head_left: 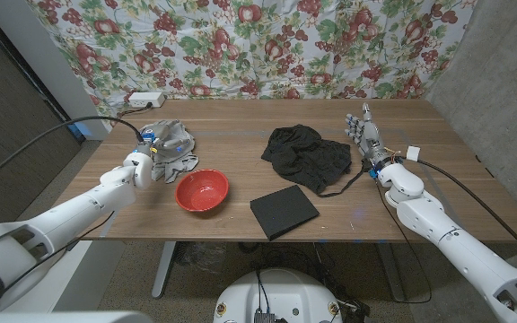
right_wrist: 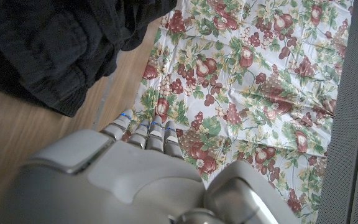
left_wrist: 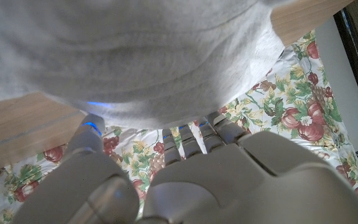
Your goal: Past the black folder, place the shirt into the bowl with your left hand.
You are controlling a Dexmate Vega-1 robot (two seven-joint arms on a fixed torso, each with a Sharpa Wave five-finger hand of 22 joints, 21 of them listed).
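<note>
While the left hand (head_left: 147, 154) is open at the grey shirt (head_left: 174, 144) near the table's (head_left: 240, 117) left edge, the red bowl (head_left: 202, 189) and black folder (head_left: 283, 212) (front edge) wait; the right hand (head_left: 364, 135) stands empty, fingers apart.

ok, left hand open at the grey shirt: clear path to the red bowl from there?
Probably yes. The left hand is open at the grey shirt just behind the red bowl, with bare table between; the black folder lies off to the right.
</note>
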